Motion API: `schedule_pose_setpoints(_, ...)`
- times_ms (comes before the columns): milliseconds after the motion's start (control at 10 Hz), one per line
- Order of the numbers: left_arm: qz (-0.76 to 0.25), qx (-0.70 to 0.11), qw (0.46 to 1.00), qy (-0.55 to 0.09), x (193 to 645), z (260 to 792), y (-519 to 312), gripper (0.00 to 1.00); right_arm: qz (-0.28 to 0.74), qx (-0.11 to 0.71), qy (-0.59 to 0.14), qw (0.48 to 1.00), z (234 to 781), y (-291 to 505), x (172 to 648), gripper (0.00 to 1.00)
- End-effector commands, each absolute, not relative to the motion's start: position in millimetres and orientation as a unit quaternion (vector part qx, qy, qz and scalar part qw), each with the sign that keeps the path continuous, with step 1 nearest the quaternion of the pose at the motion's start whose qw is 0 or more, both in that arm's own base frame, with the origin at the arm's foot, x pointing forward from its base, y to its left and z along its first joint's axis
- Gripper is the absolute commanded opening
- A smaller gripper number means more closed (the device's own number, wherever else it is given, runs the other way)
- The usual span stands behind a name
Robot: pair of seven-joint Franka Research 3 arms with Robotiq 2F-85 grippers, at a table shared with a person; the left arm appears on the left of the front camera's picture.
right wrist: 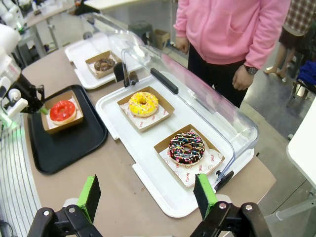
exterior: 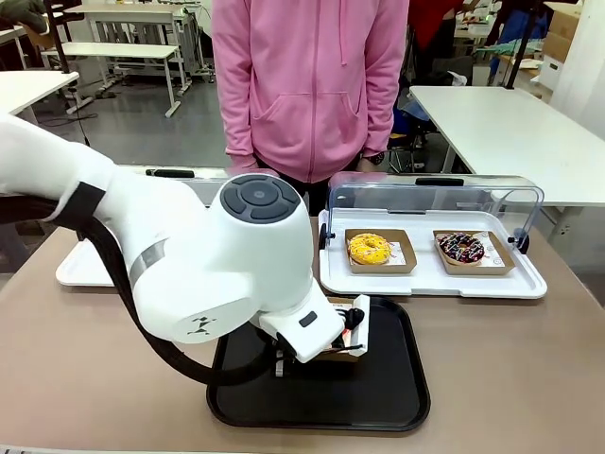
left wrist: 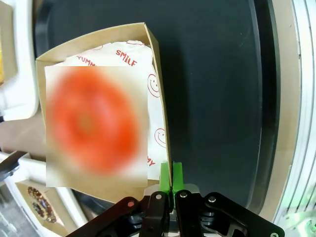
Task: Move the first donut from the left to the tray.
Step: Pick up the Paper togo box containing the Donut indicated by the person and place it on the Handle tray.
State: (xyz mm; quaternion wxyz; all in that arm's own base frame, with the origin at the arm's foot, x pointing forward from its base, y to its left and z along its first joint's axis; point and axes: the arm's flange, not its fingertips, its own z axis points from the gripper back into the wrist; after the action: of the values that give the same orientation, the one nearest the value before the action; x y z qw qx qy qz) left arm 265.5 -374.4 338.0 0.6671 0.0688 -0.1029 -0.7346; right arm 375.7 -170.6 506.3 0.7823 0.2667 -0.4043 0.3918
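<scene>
A: While the left gripper (left wrist: 171, 174) pinches the holder's wall, where's the red donut (right wrist: 62, 110)?
B: On the black tray (right wrist: 74, 143), twelve o'clock. Release gently, lift straight up. Right gripper (right wrist: 148, 195) gapes, empty.

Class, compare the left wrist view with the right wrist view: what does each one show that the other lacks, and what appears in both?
Left wrist alone: the green pads pinched on the wall of the cardboard holder, and its liner's smiley print.

Right wrist alone: the right gripper open, the yellow donut, a person's pink top.

Both: the red donut in its holder on the black tray.
</scene>
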Motion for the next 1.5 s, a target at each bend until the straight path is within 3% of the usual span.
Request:
schedule_pose_setpoints(0,-0.727,0.086,0.673,-0.105,266.6,326.8,-384.9,0.02,0.392,0.270,-0.418,0.774,507.1,-169.3,377.3,1.00)
schedule_pose_setpoints(700,-0.723,0.053,0.683,-0.086,273.1,307.9,-383.5,0.02,0.392,0.270,-0.418,0.774,507.1,-169.3,377.3,1.00)
schedule_pose_setpoints(800,-0.715,0.047,0.692,-0.089,272.9,310.8,-382.1,0.42,0.392,0.270,-0.418,0.774,507.1,-169.3,377.3,1.00)
schedule_pose_setpoints(900,-0.708,0.040,0.699,-0.092,274.0,315.1,-379.6,0.59,0.392,0.270,-0.418,0.774,507.1,-169.3,377.3,1.00)
schedule_pose_setpoints(1000,-0.708,0.042,0.699,-0.093,274.2,317.8,-378.3,0.99,0.392,0.270,-0.418,0.774,507.1,-169.3,377.3,1.00)
schedule_pose_setpoints(1300,-0.697,0.036,0.710,-0.095,268.0,342.4,-371.6,1.00,0.392,0.270,-0.418,0.774,507.1,-169.3,377.3,1.00)
schedule_pose_setpoints(1400,-0.696,0.034,0.710,-0.096,266.1,352.3,-369.7,0.92,0.392,0.270,-0.418,0.774,507.1,-169.3,377.3,1.00)
